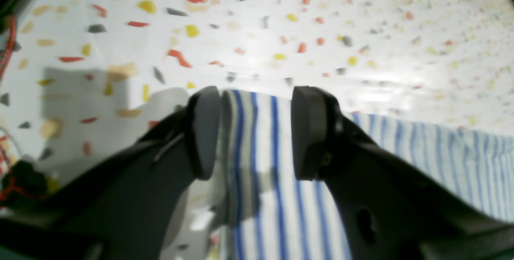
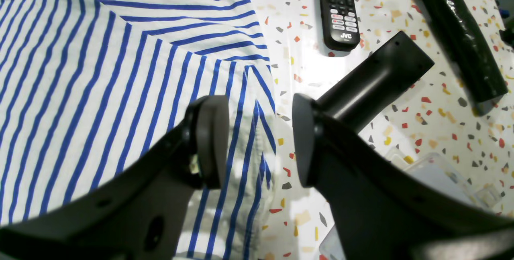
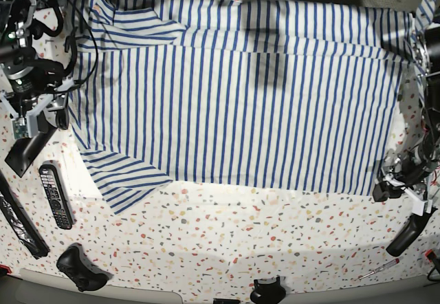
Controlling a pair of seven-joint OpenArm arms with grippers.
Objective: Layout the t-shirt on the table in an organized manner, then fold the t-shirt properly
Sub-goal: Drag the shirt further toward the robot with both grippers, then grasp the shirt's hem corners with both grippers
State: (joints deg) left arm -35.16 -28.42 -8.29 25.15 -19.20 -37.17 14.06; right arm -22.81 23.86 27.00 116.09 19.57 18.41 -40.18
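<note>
The t-shirt (image 3: pixel 240 91) is spread flat across the table (image 3: pixel 227 242). The left gripper (image 1: pixel 255 131) is held with its pads apart astride the shirt's edge, and the right gripper (image 2: pixel 260 141) is likewise spread high over the shirt's opposite edge, near a remote control (image 2: pixel 338 9).

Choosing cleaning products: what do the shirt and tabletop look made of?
The t-shirt looks like soft, matte woven or knit cloth: it creases and drapes. The table looks like a glossy terrazzo-patterned surface, judging by glare; stone or printed laminate, unclear.
</note>
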